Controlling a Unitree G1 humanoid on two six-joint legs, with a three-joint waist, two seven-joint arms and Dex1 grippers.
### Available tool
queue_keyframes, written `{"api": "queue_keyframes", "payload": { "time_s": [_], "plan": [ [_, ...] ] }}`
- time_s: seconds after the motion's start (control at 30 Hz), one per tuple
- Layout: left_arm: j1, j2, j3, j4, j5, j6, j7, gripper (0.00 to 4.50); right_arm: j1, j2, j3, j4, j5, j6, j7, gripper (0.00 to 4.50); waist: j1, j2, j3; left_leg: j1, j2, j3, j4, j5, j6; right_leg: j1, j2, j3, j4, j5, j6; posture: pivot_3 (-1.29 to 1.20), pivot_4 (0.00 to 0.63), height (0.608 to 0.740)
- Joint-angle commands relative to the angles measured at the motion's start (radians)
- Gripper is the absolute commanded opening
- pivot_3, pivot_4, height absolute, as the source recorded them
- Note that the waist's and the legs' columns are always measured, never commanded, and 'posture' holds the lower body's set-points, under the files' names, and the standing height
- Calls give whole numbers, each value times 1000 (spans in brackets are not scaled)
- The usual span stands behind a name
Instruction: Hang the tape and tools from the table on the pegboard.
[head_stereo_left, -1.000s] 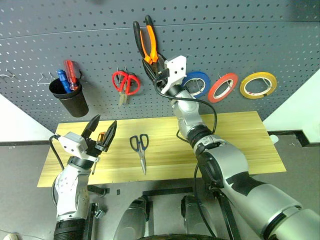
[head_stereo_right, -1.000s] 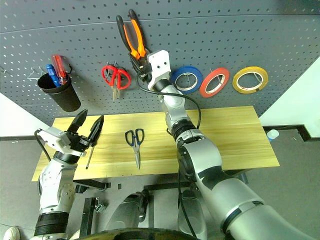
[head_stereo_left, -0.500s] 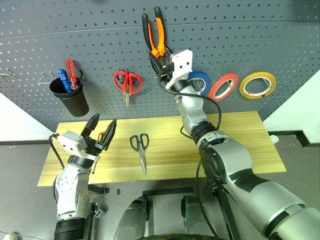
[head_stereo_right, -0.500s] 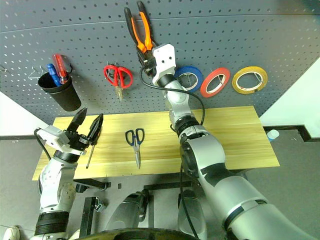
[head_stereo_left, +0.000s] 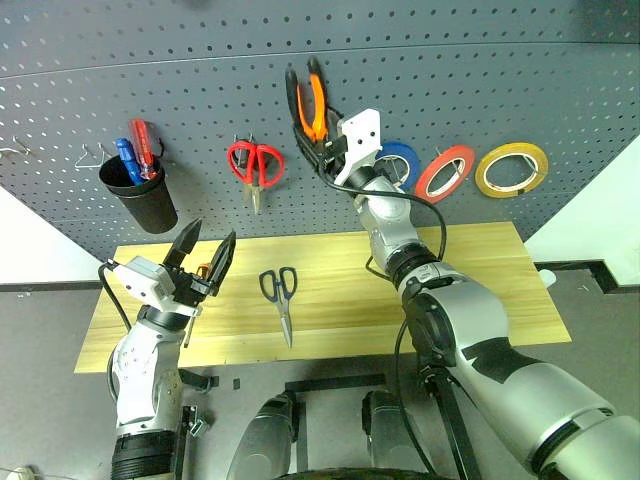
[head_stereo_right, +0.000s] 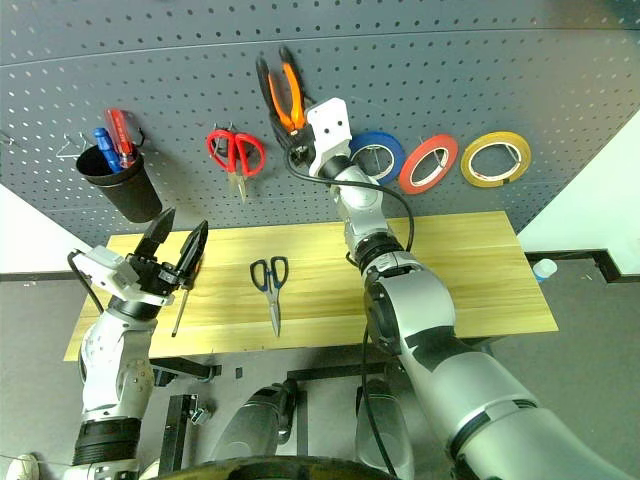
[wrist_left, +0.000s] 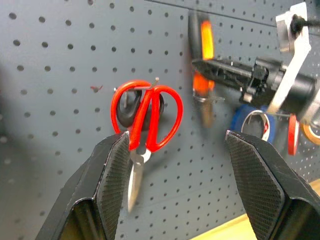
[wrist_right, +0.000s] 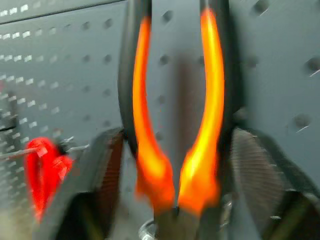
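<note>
Two tools (head_stereo_left: 282, 299) on table (head_stereo_left: 480, 290), pliers (head_stereo_left: 308, 100) up.

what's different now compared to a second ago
The right gripper kept the pliers at about the same spot on the pegboard, and its fingers have now spread beside the handles. The left gripper stayed open above the table; scissors, screwdriver and yellow tape stayed put.
</note>
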Motion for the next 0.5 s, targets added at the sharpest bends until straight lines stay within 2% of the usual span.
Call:
{"api": "queue_keyframes", "payload": {
  "time_s": [0.03,0.23,0.4,0.5],
  "plan": [
    [-21,1,7,6,-8,-27,-7,3222,-2,-17,10,-40,-16,-49,-16,4493,0,0,0,0,0,0,0,0,-1,0,0,0,0,0,0,64,148,740],
    [5,5,6,-35,10,7,28,3222,56,-54,78,-110,-83,-184,-17,4493,-1,0,0,0,0,0,0,3,-5,0,0,0,0,1,0,52,135,740],
    [107,-2,-20,-186,57,82,116,3222,152,-102,108,-272,-70,-267,12,4493,-1,-1,0,0,0,0,-2,3,-5,0,0,1,-1,0,1,45,128,740],
    [178,-13,-54,-287,78,120,156,3222,249,-135,138,-457,-43,-258,55,4493,1,-1,-1,-1,0,0,-2,3,-5,0,0,1,-1,0,1,46,126,740]
  ]
}}
